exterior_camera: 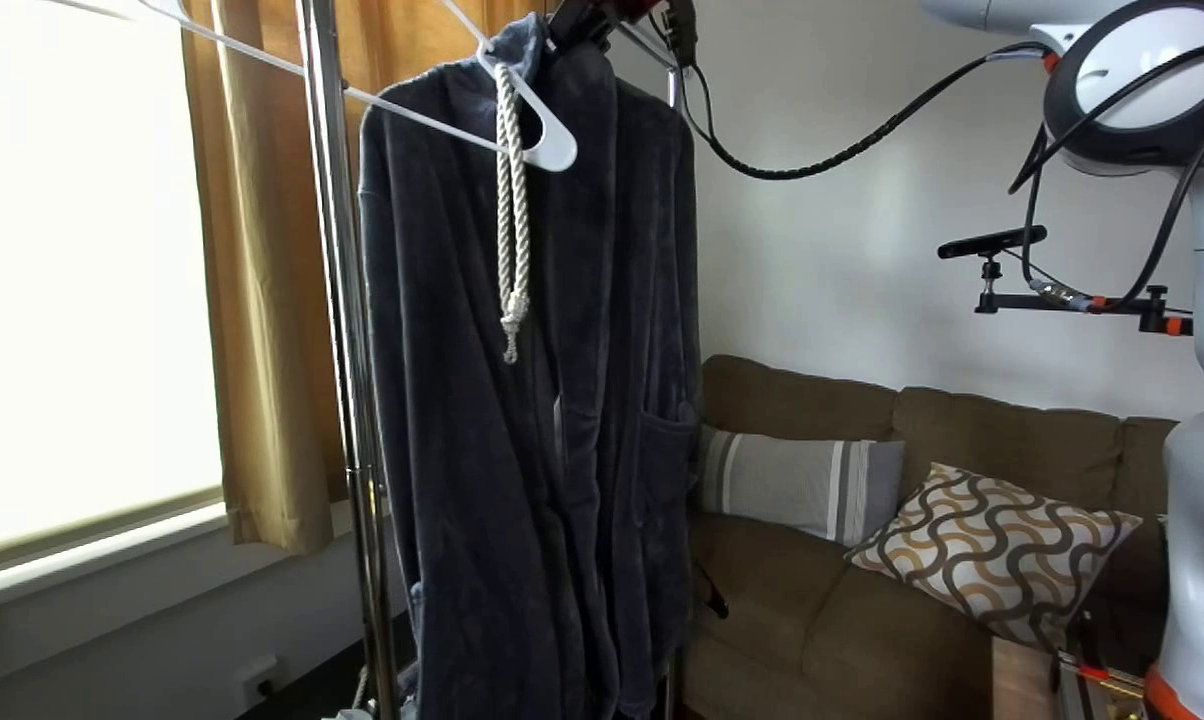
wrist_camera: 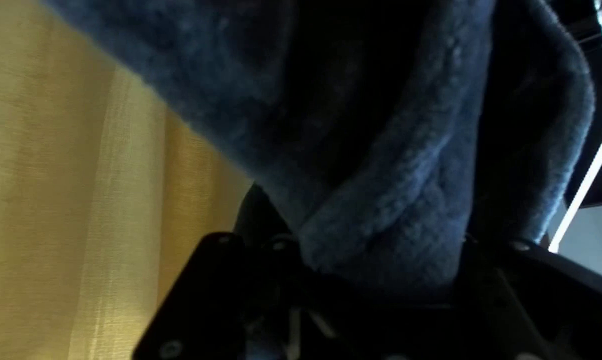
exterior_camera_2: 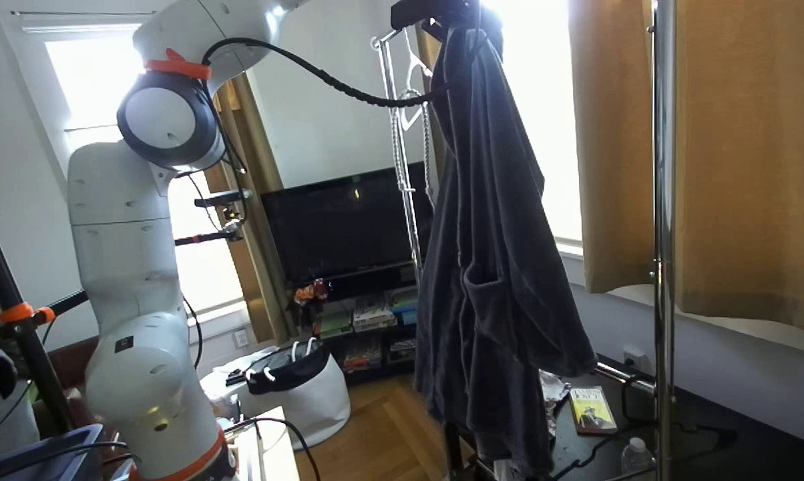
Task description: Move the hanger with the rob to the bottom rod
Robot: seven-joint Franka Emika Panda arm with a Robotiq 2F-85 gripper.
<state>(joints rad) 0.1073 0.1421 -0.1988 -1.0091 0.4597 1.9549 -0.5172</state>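
A dark blue-grey robe [exterior_camera: 522, 400] hangs in full length at the rack; it also shows in an exterior view [exterior_camera_2: 489, 234]. Its shoulders are spread, but the hanger inside it is hidden. My gripper [exterior_camera: 580, 25] is at the robe's neck, high at the top edge of both exterior views [exterior_camera_2: 439, 19]. In the wrist view the fingers [wrist_camera: 381, 245] are on both sides of bunched robe cloth [wrist_camera: 381, 200], still closing on it. A low horizontal rod [exterior_camera_2: 622, 377] of the rack shows behind the robe's lower right.
A chrome rack post [exterior_camera: 337, 350] stands beside the robe. A white hanger [exterior_camera: 552, 148] with a cream rope [exterior_camera: 505, 220] hangs close to it. Curtains [exterior_camera_2: 742, 167] hang behind. A black surface [exterior_camera_2: 729, 427] below bears a book [exterior_camera_2: 592, 409] and a bottle [exterior_camera_2: 636, 457]. A brown sofa [exterior_camera: 792, 395] stands behind.
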